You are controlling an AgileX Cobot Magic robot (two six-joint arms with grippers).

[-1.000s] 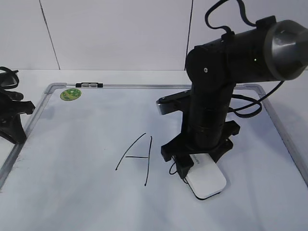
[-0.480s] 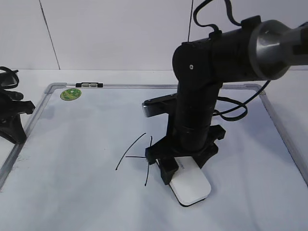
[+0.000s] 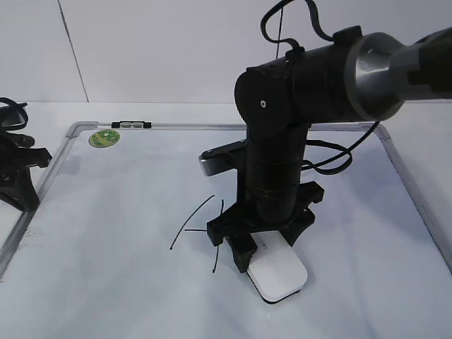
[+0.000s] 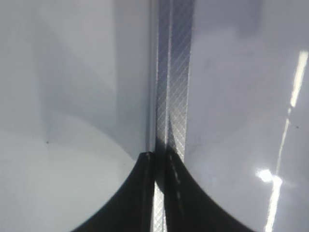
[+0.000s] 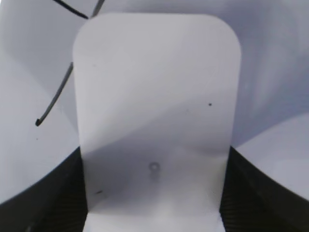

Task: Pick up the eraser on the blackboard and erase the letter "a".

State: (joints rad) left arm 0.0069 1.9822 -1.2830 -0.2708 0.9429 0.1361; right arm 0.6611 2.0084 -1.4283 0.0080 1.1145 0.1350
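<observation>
The white eraser lies flat on the blackboard, and my right gripper is shut on it from above. In the right wrist view the eraser fills the space between the two black fingers of my right gripper. Thin black strokes of a large capital A run just left of the eraser, and one stroke shows beside it. The letter "a" is partly hidden. My left gripper sits shut at the board's left edge; its view shows my left gripper above the grey frame.
A round green sticker sits in the board's far left corner, with a small black-and-white marker on the top frame beside it. The right arm's bulky body and its cables stand over the board's middle.
The right arm has slid the eraser leftward across the board, from right of the capital A up against its right stroke. The left gripper has not moved.
</observation>
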